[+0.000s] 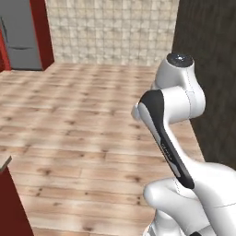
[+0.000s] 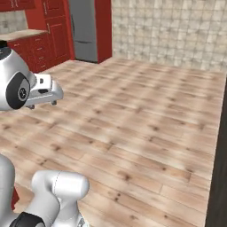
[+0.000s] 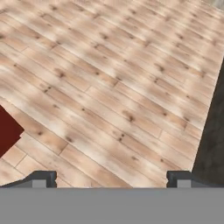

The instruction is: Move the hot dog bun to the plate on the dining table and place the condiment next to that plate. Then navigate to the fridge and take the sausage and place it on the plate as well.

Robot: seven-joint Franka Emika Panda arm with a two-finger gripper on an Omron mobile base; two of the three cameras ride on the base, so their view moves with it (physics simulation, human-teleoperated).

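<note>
The grey fridge [image 1: 18, 37] stands shut at the far end of the room, between red cabinet sides, and appears again in the right base view [image 2: 84, 29]. My gripper [image 3: 110, 180] is open, its fingertips [image 3: 41, 179] set wide apart over bare wooden floor with nothing between them. In the right base view the gripper [image 2: 42, 105] hangs under the white hand at the left. The hot dog bun, plate, condiment and sausage are out of view. A red-sided block with a pale top corner [image 1: 5, 184] sits at the lower left; I cannot tell whether it is the dining table.
Wooden floor [image 1: 83, 120] stretches from the base to the tiled back wall [image 2: 168, 31]. A dark wall [image 1: 207, 69] runs along the right side. Red cabinets [image 2: 48, 31] and a marbled counter [image 2: 22, 34] stand left of the fridge.
</note>
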